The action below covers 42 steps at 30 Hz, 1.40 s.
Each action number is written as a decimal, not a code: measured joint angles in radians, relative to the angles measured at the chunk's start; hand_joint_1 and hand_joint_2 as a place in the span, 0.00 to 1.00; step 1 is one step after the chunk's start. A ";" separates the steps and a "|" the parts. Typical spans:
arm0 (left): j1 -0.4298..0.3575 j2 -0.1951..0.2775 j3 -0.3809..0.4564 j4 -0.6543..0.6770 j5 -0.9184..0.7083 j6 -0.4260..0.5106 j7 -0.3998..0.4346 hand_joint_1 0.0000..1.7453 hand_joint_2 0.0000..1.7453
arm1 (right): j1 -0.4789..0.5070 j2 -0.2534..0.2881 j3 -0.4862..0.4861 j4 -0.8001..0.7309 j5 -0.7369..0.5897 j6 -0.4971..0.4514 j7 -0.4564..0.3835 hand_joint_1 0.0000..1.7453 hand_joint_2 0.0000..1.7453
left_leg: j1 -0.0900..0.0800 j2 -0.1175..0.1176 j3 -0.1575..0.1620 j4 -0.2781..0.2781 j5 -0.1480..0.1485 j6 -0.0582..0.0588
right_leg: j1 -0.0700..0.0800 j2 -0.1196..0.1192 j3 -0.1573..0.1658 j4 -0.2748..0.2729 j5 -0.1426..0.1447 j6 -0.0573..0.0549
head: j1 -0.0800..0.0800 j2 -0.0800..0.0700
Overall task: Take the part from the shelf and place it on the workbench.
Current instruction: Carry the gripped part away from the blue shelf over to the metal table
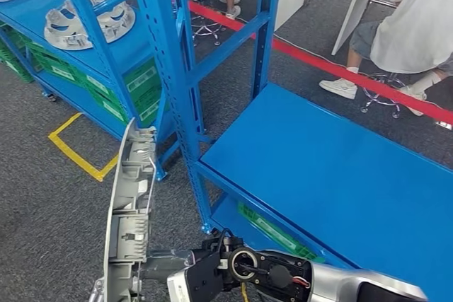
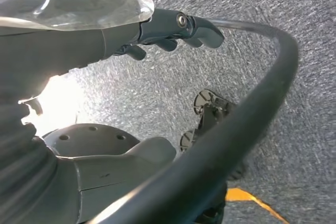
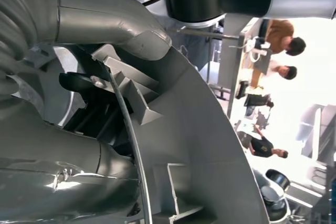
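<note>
Grey part point(image 1: 127, 217): a ribbed plastic moulding, standing on edge at the lower left of the head view, above the carpet.
Right hand point(image 3: 79, 129): its thumb and fingers grip the part's ribbed side.
Left hand point(image 2: 118, 35): fingers curled in, holding nothing, over grey carpet.
Blue shelf point(image 1: 342, 175): bare deck, right of the part.
More parts point(image 1: 88, 22): on the far shelf.

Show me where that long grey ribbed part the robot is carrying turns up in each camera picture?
Head view: the grey part stands upright at lower left.
Left wrist view: I cannot pick it out there.
Right wrist view: it spans the frame, gripped by the right robot hand.
Shared landmark: the part's moulded ribs.
</note>
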 joint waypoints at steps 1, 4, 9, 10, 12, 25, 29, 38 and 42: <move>0.000 0.001 0.000 0.000 0.001 0.000 0.000 0.00 1.00 | 0.000 0.001 0.000 0.001 0.000 0.000 0.000 1.00 1.00 | 0.001 -0.003 -0.004 0.000 0.002 -0.006 | 0.002 0.003 0.004 -0.004 -0.003 -0.003 | -0.001 0.000; 0.002 0.003 0.000 0.000 0.003 0.000 0.001 0.00 1.00 | -0.001 0.005 0.001 0.004 0.001 0.003 0.001 1.00 1.00 | 0.003 -0.005 -0.010 0.008 -0.002 -0.025 | 0.002 -0.007 0.009 -0.016 0.004 -0.020 | -0.003 0.000; 0.001 0.003 0.000 0.000 0.005 0.001 0.009 0.00 1.00 | -0.001 0.011 0.001 0.010 0.000 0.005 0.001 1.00 1.00 | 0.013 0.027 -0.153 0.283 -0.123 -0.045 | 0.003 -0.042 0.015 -0.026 0.007 -0.036 | -0.017 0.000; 0.002 0.002 0.000 0.000 0.005 0.001 0.011 0.00 1.00 | 0.000 0.011 0.001 0.012 0.001 0.006 0.001 1.00 1.00 | 0.015 0.029 -0.168 0.303 -0.119 -0.048 | 0.004 -0.048 0.015 -0.026 0.006 -0.036 | -0.018 0.000; 0.004 0.003 0.000 0.000 0.006 0.001 0.012 0.00 1.00 | 0.001 0.011 0.002 0.015 0.001 0.007 0.001 1.00 1.00 | 0.019 0.035 -0.139 0.230 -0.064 -0.050 | 0.004 -0.058 0.017 -0.026 0.003 -0.034 | -0.018 0.000; 0.000 0.035 0.000 0.000 0.029 0.046 0.013 0.00 1.00 | 0.014 0.016 -0.006 0.017 0.015 -0.006 0.002 1.00 1.00 | 0.010 0.018 -0.016 -0.004 0.016 -0.001 | 0.005 -0.045 -0.118 0.286 -0.156 0.007 | -0.002 0.000; 0.000 0.068 0.001 0.001 0.042 0.065 0.018 0.00 1.00 | 0.026 0.015 -0.012 0.017 0.017 -0.010 0.004 1.00 1.00 | 0.007 -0.017 -0.004 -0.005 0.012 -0.002 | 0.007 -0.021 -0.044 0.101 -0.034 -0.011 | 0.002 0.000; -0.003 0.129 0.011 0.001 0.060 0.105 0.014 0.00 1.00 | 0.033 0.016 -0.024 0.013 0.025 -0.013 0.006 1.00 1.00 | 0.016 0.004 -0.064 0.114 -0.055 -0.043 | 0.009 -0.034 0.028 -0.046 0.021 -0.044 | -0.011 0.000; -0.004 0.150 0.024 0.001 0.067 0.109 0.024 0.00 1.00 | 0.047 0.015 -0.031 0.013 0.027 -0.015 0.011 1.00 1.00 | 0.029 0.030 -0.162 0.287 -0.102 -0.064 | 0.008 -0.069 0.027 -0.046 0.017 -0.044 | -0.018 0.000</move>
